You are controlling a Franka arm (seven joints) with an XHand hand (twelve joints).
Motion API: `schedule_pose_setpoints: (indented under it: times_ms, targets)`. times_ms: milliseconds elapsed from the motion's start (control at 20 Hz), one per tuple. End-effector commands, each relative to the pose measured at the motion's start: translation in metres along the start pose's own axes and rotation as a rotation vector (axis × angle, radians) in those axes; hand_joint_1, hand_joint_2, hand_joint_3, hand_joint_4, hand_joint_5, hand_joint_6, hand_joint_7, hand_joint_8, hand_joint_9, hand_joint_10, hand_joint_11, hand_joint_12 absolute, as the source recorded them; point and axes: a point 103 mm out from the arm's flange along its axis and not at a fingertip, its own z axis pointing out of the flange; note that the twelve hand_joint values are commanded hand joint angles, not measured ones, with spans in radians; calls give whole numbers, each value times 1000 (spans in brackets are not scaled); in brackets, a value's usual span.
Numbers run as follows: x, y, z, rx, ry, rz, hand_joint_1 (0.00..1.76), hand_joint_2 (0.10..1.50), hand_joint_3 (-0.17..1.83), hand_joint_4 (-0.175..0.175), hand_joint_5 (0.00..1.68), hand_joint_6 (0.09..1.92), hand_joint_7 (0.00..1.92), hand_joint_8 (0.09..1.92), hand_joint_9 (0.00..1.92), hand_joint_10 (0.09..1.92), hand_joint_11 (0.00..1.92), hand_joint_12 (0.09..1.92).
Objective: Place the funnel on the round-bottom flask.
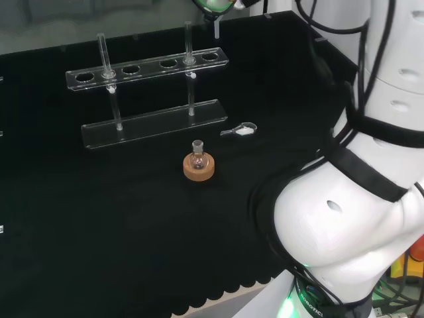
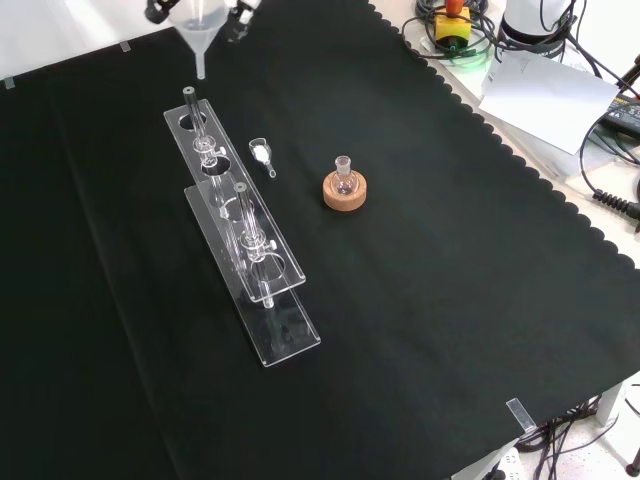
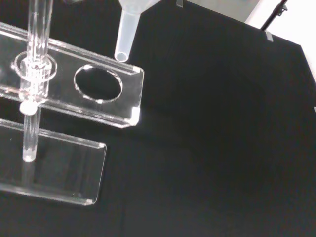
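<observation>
A clear plastic funnel [image 2: 198, 25] hangs in the air at the top left of the front view, stem down, above the far end of the tube rack. The hand [image 2: 241, 19] shows as dark fingers on both sides of the funnel's cone and holds it. In the head view the funnel [image 1: 216, 13] is at the top edge, behind the rack. Its stem [image 3: 125, 35] ends just over the rack's end in the wrist view. The small round-bottom flask [image 2: 344, 178] stands upright on a cork ring [image 2: 345, 196] mid-cloth, well apart from the funnel; the flask [image 1: 197, 158] is in front of the rack in the head view.
A clear acrylic tube rack [image 2: 250, 250] with two glass tubes stands left of the flask in the front view. A small scoop with white powder [image 2: 262, 152] lies between rack and flask. Cables and papers [image 2: 545, 90] lie beyond the cloth's scalloped edge. The arm's white links [image 1: 358, 199] stand at the head view's right.
</observation>
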Motion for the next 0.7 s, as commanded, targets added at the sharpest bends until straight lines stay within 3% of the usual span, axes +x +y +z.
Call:
schedule_pose_setpoints:
  times_ms: [50,700]
  targets:
    - [12,-62,0,-13,6,13,885,1154,-175,24,802,740,607,620,943,411,665,1234]
    - [46,-149,19,-18,32,-1,880,1155,-175,21,795,750,612,623,946,412,665,1235]
